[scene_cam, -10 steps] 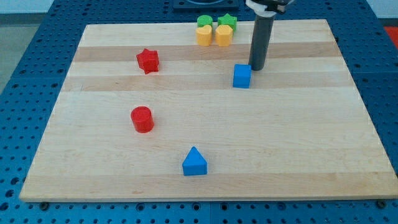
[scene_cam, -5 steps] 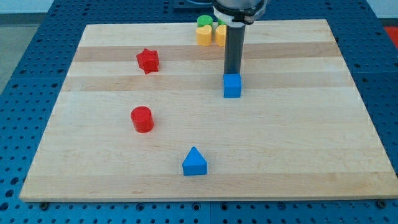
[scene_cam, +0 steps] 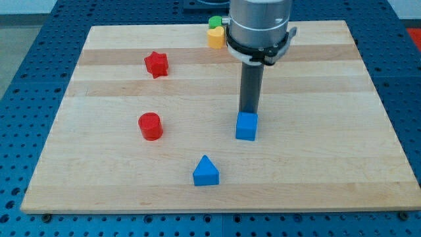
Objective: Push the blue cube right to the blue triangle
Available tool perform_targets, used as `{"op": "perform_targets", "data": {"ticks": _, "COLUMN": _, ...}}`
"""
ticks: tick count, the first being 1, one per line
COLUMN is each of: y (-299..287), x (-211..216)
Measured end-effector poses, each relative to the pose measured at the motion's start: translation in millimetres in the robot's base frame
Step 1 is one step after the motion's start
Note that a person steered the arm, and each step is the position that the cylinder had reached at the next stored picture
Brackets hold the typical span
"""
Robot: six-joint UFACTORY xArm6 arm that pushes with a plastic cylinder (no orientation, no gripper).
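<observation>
Tip (scene_cam: 248,114) of the dark rod, with no jaws or fingers to part or close, set down on the wooden board (scene_cam: 316,151), touching the top-side face of the blue cube (scene_cam: 247,126). Just below the tip toward the view's bottom, that cube, upright and flat on the board. Farther down and to the view's left of the tip, the blue triangle (scene_cam: 206,171), apart from the cube. Well off to the tip's left, a red cylinder (scene_cam: 150,126); up-left, a red star (scene_cam: 156,64). Beyond the tip toward the view's top, partly hidden by the arm's body, a yellow block (scene_cam: 216,37) and a green block (scene_cam: 214,22), shapes not clear.
</observation>
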State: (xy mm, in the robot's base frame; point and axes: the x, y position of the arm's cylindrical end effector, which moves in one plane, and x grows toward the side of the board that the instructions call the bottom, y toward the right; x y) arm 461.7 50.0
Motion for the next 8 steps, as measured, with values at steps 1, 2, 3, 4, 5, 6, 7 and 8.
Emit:
{"op": "perform_targets", "data": {"ticks": 1, "y": 0, "x": 18}}
{"op": "perform_targets", "data": {"ticks": 2, "y": 0, "x": 33}}
{"op": "perform_targets", "data": {"ticks": 3, "y": 0, "x": 49}}
{"op": "perform_targets", "data": {"ticks": 4, "y": 0, "x": 64}}
{"op": "perform_targets", "data": {"ticks": 5, "y": 0, "x": 76}}
{"op": "perform_targets", "data": {"ticks": 6, "y": 0, "x": 84}}
{"op": "perform_targets", "data": {"ticks": 7, "y": 0, "x": 89}}
{"op": "perform_targets", "data": {"ticks": 8, "y": 0, "x": 88}}
